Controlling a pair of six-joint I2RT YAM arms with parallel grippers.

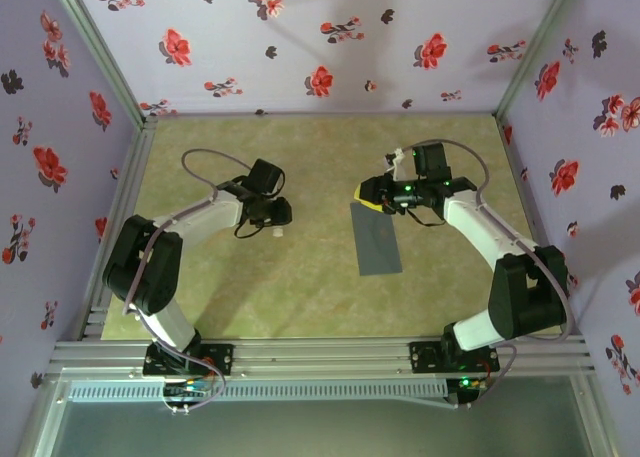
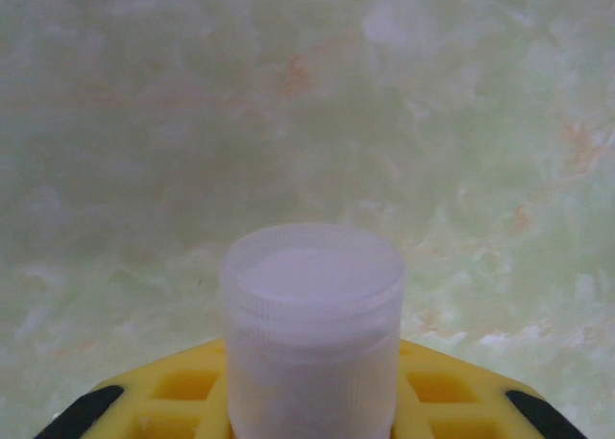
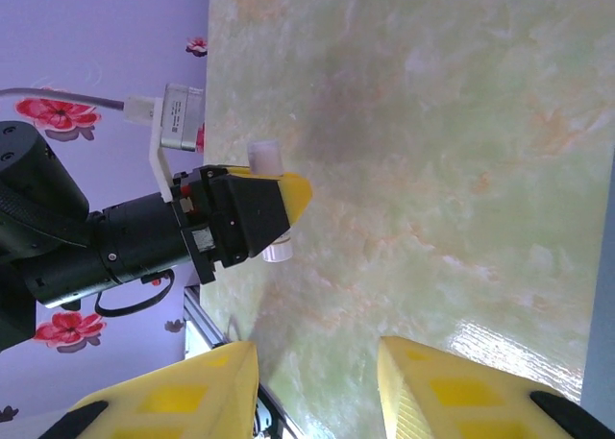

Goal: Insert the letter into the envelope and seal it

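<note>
Locate the left arm at the near-left of the table: shoulder block raised above the base, forearm reaching forward and to the right, wrist ending near mid-table. Find the left gripper there, pointing toward the right arm. Note the fingers clamped on a small white stick, gripped across its body. In the right wrist view, see a short white end projecting on each side of the yellow fingertips. Read the stick as a translucent white cylinder with a flat round end.

Locate the right arm at the near-right: upper link rising from the base, forearm angled forward and to the left, wrist turned toward the centre. Find the right gripper high over the far end of the envelope. Note the two yellow fingers parted to a moderate gap, with bare table surface visible between them and nothing gripped.

Find the envelope lying flat on the table, right of centre, well apart from the left gripper and the stick. Note the long axis running roughly near to far, slightly slanted. Expect the far short edge well below the right fingertips, not touching. Read the envelope as a plain slate-grey rectangle.
</note>
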